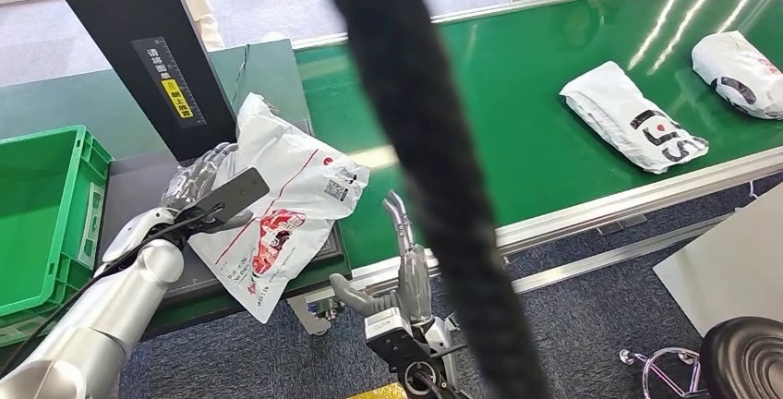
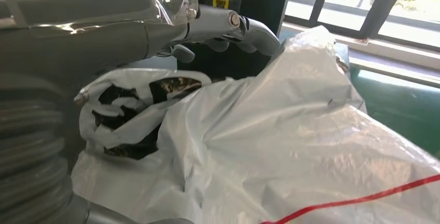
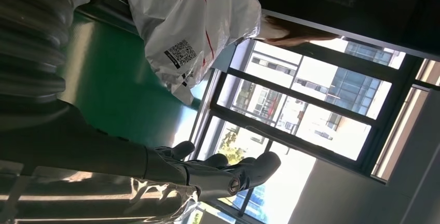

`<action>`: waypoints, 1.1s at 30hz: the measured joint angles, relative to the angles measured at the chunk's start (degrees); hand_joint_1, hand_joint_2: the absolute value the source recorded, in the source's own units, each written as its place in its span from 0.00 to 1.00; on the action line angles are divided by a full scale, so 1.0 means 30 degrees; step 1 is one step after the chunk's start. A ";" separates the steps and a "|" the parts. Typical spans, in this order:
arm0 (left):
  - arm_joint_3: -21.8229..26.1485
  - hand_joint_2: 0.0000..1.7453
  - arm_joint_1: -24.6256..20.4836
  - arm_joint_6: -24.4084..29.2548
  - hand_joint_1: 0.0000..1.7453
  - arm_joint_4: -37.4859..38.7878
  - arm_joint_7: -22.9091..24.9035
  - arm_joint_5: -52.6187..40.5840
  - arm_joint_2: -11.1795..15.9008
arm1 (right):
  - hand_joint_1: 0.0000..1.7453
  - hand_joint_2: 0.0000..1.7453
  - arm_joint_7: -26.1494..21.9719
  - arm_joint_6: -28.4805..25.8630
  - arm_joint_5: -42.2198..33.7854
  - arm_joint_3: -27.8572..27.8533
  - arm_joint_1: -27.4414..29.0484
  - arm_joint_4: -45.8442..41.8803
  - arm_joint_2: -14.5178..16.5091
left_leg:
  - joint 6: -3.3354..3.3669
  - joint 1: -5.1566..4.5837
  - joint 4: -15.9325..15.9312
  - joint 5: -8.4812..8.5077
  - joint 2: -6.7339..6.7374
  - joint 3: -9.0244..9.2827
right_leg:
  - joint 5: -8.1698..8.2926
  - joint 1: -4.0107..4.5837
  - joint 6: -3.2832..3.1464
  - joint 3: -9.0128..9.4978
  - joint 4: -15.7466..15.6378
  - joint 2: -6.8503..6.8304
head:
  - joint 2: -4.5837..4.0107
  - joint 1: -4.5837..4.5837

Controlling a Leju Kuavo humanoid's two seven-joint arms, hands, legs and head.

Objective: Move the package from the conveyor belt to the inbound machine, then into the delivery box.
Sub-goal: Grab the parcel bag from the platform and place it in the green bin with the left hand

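**White package on the scanner plate, left hand on its edge**

The crumpled white plastic package with red print point(image 1: 282, 200) lies at centre left of the head view on the dark flat plate of the inbound machine point(image 1: 129, 198), its lower corner hanging past the plate's front edge. The left hand point(image 1: 196, 182) grips the package's left edge beside the machine's black upright post point(image 1: 138, 39). A green plastic crate point(image 1: 42, 214) stands at far left, just beside the plate. The right hand point(image 1: 399, 274) hovers at bottom centre, fingers spread, holding nothing. A thick black cable point(image 1: 425, 168) crosses the middle. Two other white bags point(image 1: 632, 114) lie on the green conveyor belt point(image 1: 526, 76) at upper right.
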 joint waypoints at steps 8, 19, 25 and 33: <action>0.1065 1.00 0.1469 0.0572 0.00 0.0151 -0.0580 0.0728 -0.0342 | 0.00 1.00 0.0000 0.0131 -0.0080 -0.0109 -0.0267 0.0151 0.0213 | 0.0000 0.0000 0.0000 -0.0003 0.0001 -0.0002 | -0.0001 -0.0002 0.0001 0.0000 -0.0001 0.0001 | 0.0000 0.0000; 0.3187 0.00 0.4187 0.1277 0.00 0.0390 -0.2111 0.1985 -0.0705 | 0.00 1.00 0.0000 0.0395 0.0258 -0.0353 -0.0343 0.0128 0.0324 | -0.0002 0.0000 -0.0002 -0.0011 0.0021 0.0005 | -0.0005 -0.0001 0.0001 0.0001 -0.0003 0.0006 | 0.0000 0.0000; 0.4035 0.00 0.4907 0.1428 0.00 0.0448 -0.2703 0.2240 -0.0862 | 0.00 1.00 0.0000 0.0732 0.0410 -0.0570 -0.0213 -0.0242 0.0450 | -0.0002 0.0000 -0.0003 -0.0012 0.0021 0.0007 | -0.0005 -0.0001 0.0001 0.0005 -0.0004 0.0006 | 0.0000 0.0000; 0.4900 0.00 0.5100 0.1556 0.00 0.0448 -0.3169 0.2343 -0.0894 | 0.00 1.00 0.0000 0.1310 0.0149 -0.0967 0.0050 -0.0873 0.0536 | -0.0002 0.0000 -0.0003 -0.0011 0.0018 0.0020 | -0.0004 -0.0001 0.0001 0.0021 -0.0003 0.0007 | 0.0000 0.0000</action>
